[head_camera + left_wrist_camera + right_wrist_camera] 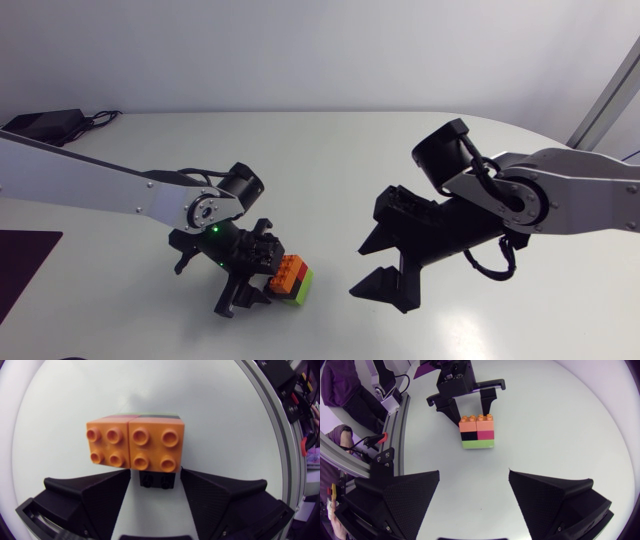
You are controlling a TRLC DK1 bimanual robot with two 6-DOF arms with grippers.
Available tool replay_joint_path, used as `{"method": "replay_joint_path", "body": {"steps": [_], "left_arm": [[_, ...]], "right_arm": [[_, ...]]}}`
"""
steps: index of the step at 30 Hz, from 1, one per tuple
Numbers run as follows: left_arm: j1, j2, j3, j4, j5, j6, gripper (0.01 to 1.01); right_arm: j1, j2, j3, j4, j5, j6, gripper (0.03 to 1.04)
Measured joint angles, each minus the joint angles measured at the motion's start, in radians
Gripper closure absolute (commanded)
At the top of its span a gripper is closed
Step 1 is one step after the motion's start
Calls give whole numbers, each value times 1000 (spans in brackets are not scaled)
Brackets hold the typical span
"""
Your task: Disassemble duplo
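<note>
The duplo stack (pixel 292 279) stands upright on the white table. It has two orange bricks (pixel 135 442) whose studs face my left gripper, a black (pixel 468 436) and a red brick (pixel 486 435) in the middle, and a green one (pixel 477 444) at the far end. My left gripper (pixel 258 270) is at the stack's orange end. Its fingers stand open either side of the black brick without pressing on it. My right gripper (pixel 372 270) hovers to the right of the stack, open and empty, well apart from it.
A black box with a cable (pixel 45 125) lies at the table's back left corner. A dark mat (pixel 20 270) covers the left edge. White table (pixel 330 170) lies bare between and behind the arms.
</note>
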Motion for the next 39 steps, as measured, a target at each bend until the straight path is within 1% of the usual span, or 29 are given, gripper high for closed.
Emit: {"method": "replay_joint_path", "body": {"steps": [2,4,5,7,10,12,15,17,19,22,24,25,26,27,30,31,33,34,38,39], "left_arm": [[21,-26,0,3,-3,-26,66],[51,-64,0,23,-3,-79,66],[66,-87,2,31,-3,-119,66],[89,-129,20,18,-3,-249,67],[109,-161,126,-138,-3,-453,70],[119,-167,201,-207,-3,-568,74],[118,-169,267,-300,-3,-693,107],[96,-165,278,-356,-3,-757,121],[60,-148,278,-385,-3,-809,123],[3,-106,278,-399,2,-870,123],[-26,-80,278,-401,5,-905,172],[-36,-69,278,-401,7,-919,179],[-42,-59,278,-401,12,-933,182],[-45,-49,278,-401,16,-945,211],[-43,-20,278,-392,17,-969,230],[-40,-10,278,-386,17,-973,262],[-38,9,278,-378,17,-977,267],[-38,16,278,-375,16,-977,289],[-38,26,278,-357,17,-999,508],[-38,27,278,-354,17,-1000,577]], "right_arm": [[-5,-3,-3,0,0,-8,69],[-10,-3,-3,0,0,-11,69],[-11,-3,-4,0,0,-14,69],[-11,-4,-5,0,0,-14,69],[-11,-9,-5,0,0,-15,69],[-11,-13,-5,0,0,-15,69],[-11,-16,-5,0,0,-18,69],[-11,-16,-5,0,0,-18,69],[-11,-22,-11,0,0,-18,69],[-11,-43,-28,0,0,-18,69],[-11,-61,-39,-1,0,-18,69],[-11,-71,-42,-3,0,-18,69],[-11,-79,-44,-4,0,-18,69],[-12,-87,-45,-4,0,-18,69],[-13,-105,-47,-4,0,-18,69],[-13,-109,-48,-4,0,-18,69],[-13,-116,-53,-4,0,-18,69],[-13,-117,-57,-4,0,-18,69],[-13,-121,-73,-5,0,-18,69],[-13,-122,-76,-5,0,-18,69]]}}
